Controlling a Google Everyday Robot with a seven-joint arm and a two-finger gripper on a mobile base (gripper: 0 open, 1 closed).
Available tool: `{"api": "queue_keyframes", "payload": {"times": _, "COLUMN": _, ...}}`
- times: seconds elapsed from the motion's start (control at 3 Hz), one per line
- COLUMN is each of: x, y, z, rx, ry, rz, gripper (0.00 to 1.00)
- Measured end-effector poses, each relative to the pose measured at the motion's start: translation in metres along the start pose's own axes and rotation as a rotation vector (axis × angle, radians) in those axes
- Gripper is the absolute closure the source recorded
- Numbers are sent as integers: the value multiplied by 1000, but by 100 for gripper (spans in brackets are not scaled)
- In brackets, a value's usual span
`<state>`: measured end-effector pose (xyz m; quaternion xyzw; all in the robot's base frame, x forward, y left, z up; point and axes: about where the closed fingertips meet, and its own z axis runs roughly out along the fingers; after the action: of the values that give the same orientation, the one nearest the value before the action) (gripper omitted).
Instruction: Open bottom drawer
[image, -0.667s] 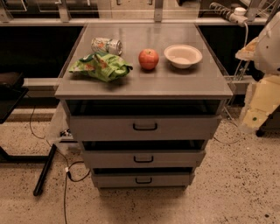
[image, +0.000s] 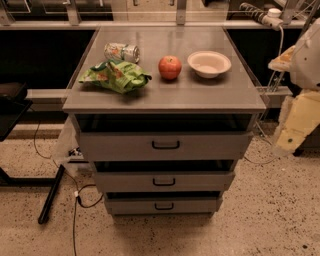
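The bottom drawer (image: 163, 204) is the narrowest and lowest grey front of the cabinet, with a small black bar handle (image: 163, 206) at its centre. It sits just above the floor, below the middle drawer (image: 164, 181) and the top drawer (image: 165, 145). All three fronts stand slightly out, with dark gaps above them. My gripper (image: 289, 141) hangs at the frame's right edge, beside the cabinet and higher than its top. It is well right of and above the bottom drawer handle and touches nothing.
On the cabinet top (image: 220, 92) lie a green chip bag (image: 115, 76), a can on its side (image: 121, 51), a red apple (image: 170, 67) and a white bowl (image: 209, 63). Cables (image: 75, 200) and a black bar (image: 51, 195) lie on the speckled floor to the left.
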<state>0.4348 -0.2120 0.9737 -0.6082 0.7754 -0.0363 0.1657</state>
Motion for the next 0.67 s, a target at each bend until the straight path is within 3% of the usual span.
{"api": "queue_keyframes", "payload": {"times": 0.33, "x": -3, "y": 21, "z": 25, "rx": -3, "ry": -59, "rz": -41, "gripper": 0}}
{"api": "queue_keyframes", "payload": {"times": 0.67, "x": 9, "y": 46, "z": 86, "rx": -32, "ry": -135, "rz": -71, "gripper": 0}}
